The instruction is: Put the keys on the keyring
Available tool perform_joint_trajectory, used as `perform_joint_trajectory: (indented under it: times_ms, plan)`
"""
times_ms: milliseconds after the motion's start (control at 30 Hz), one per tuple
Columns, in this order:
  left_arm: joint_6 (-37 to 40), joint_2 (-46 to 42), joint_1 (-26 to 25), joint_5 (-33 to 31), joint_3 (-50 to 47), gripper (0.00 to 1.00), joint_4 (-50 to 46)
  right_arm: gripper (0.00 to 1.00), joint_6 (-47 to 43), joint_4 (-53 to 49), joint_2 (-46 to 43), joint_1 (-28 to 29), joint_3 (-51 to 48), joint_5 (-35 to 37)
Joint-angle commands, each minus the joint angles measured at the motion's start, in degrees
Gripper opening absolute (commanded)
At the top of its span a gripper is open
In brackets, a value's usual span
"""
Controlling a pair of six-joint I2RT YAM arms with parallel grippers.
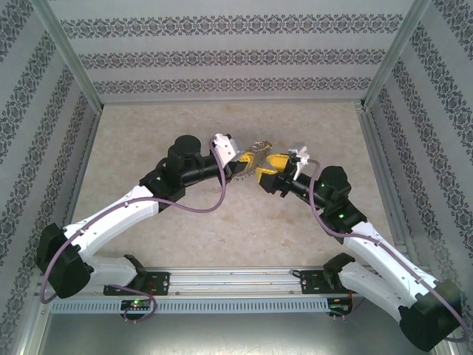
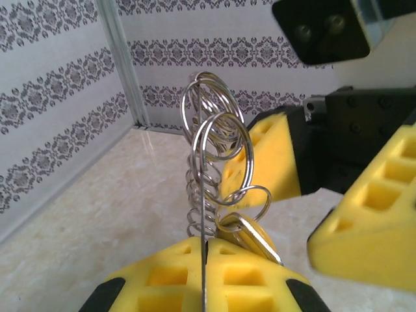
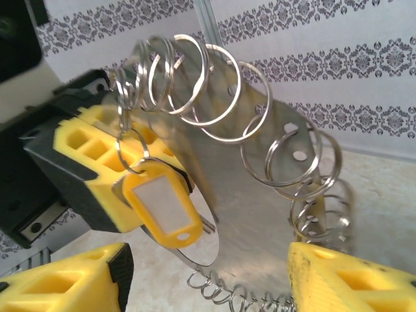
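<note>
Inwards, left arm point(image 1: 118, 211), right arm point(image 1: 369, 251) flank keyring point(image 1: 260, 148).

Two arms are sharing one desk point(image 1: 148, 133): the left arm point(image 1: 118, 214) and the right arm point(image 1: 377, 255). Each is carrying one claw, making two, the left claw point(image 1: 246, 164) and the right claw point(image 1: 269, 168), with two yellow fingers apiece. One keyring point(image 1: 260, 146) is showing; its steel loops are overlapping too closely for a sure count, though eight or more are appearing in the right wrist view. One yellow tag point(image 3: 159, 211) is hanging from one small ring point(image 3: 119, 151). One steel plate point(image 3: 247, 214) and one coil spring point(image 2: 194, 201) are showing too. Three patterned walls point(image 1: 236, 52) are enclosing the desk.
</note>
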Motion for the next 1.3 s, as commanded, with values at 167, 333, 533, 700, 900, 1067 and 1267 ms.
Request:
perform_joint_trajectory:
  times_ms: [167,333,533,700,900,1067,1267]
  plan:
    - [7.45,-1.3,-4.52,-8.27,-0.18,0.0,4.33,0.67,-3.68,6.01,0.86,4.66,-1.06,8.91]
    - [8.92,-0.86,-5.73,-9.47,0.36,0.0,3.46,0.67,-4.26,6.92,0.06,5.31,-1.31,11.06]
    - [9.2,-0.5,-5.92,-10.03,0.9,0.0,2.01,0.62,-4.59,6.18,-3.76,5.22,-1.97,11.8]
    - [7.56,0.55,-5.92,-10.74,2.32,0.0,-0.54,0.55,-0.32,5.61,-5.36,1.97,-1.07,4.51]
    - [-0.05,6.84,-5.66,-10.96,12.95,0.0,-15.48,0.56,5.6,5.87,-7.03,-2.03,-0.74,0.23]
    - [-7.59,8.34,-5.67,-6.82,15.72,0.0,-17.68,0.56,6.55,4.19,-9.53,-3.11,-1.97,2.26]
    - [-11.0,6.65,-5.66,-5.89,16.08,0.0,-19.57,0.58,7.15,3.14,-14.6,-4.08,-5.64,6.31]
